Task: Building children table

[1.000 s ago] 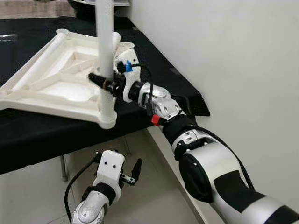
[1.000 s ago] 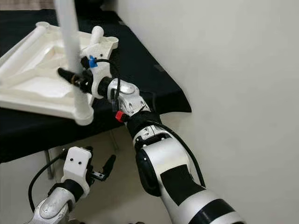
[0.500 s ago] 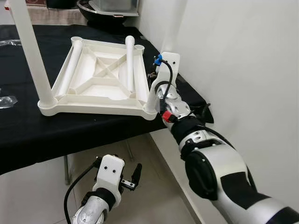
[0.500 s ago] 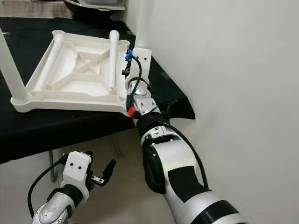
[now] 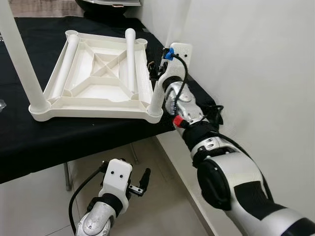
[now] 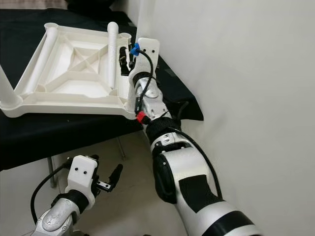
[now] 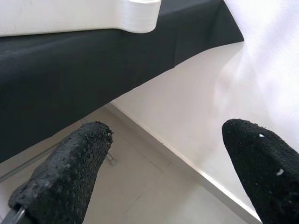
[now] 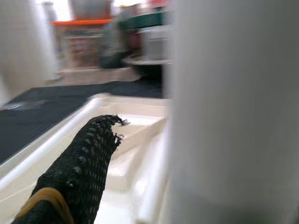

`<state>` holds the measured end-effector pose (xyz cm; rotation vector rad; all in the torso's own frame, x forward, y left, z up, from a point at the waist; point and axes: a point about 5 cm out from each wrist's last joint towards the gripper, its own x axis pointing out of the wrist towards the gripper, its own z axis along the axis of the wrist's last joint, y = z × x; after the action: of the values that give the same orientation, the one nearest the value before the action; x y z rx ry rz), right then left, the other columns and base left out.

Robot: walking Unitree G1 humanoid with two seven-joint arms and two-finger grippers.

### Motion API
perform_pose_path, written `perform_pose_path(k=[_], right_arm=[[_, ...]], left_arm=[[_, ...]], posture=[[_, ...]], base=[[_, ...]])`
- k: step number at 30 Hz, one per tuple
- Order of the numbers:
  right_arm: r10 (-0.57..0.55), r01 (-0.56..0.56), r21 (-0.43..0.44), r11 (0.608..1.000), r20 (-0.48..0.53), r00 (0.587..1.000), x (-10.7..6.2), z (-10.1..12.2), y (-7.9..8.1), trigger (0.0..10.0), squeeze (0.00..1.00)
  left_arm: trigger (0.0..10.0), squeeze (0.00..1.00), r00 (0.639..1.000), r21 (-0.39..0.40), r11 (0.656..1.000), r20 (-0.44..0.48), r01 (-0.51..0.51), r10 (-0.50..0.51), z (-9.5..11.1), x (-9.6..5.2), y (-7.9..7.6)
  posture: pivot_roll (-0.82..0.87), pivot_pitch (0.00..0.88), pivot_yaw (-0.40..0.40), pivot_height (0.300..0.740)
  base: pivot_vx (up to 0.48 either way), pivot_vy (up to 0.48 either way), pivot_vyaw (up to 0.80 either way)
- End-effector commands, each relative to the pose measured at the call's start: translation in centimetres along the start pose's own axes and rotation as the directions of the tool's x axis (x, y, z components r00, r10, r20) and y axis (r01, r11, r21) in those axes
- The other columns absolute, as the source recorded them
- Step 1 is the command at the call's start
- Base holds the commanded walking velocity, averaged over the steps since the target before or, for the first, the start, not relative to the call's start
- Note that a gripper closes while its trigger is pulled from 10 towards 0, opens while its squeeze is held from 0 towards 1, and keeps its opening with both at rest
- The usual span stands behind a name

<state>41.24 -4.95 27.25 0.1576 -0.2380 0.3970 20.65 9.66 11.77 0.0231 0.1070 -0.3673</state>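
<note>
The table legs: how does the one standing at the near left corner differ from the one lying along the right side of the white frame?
The standing leg is upright, its lower end seated in the near-left corner of the upturned tabletop. The lying leg rests flat inside the tabletop, along its right side. The standing leg runs up out of the picture, while the lying leg shows whole, end to end. Both are plain white round tubes.

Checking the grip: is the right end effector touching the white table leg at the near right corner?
Cannot tell: in the left eye view, the right end effector sits against the leg, contact hidden.
</note>
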Motion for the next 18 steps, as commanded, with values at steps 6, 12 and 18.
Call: perform_pose_path(k=[6, 12, 18], right_arm=[[0.625, -0.592, 0.237, 0.77, -0.093, 0.775, -2.4, -2.4, 0.5, 10.0, 0.0], [0.837, -0.814, 0.206, 0.544, -0.056, 0.545, -3.3, -2.2, 3.2, 10.0, 0.0], [0.839, -0.824, 0.164, 0.542, -0.052, 0.541, -2.6, -1.7, 5.0, 10.0, 0.0]], left_arm=[[10.0, 0.0, 1.0, 0.002, 1.0, -0.026, 0.007, -0.007, -0.5, -0.1, -0.1], [10.0, 0.0, 1.0, 0.002, 1.0, -0.021, 0.008, -0.008, -0.5, -0.2, -0.2], [10.0, 0.0, 1.0, -0.001, 1.0, -0.023, 0.009, -0.009, -0.5, -0.2, -0.2]], posture=[[0.12, 0.103, -0.197, 0.74], [0.13, 0.098, -0.196, 0.74], [0.12, 0.094, -0.2, 0.74]], base=[[0.0, 0.0, 0.0], [0.0, 0.0, 0.0], [0.0, 0.0, 0.0]])
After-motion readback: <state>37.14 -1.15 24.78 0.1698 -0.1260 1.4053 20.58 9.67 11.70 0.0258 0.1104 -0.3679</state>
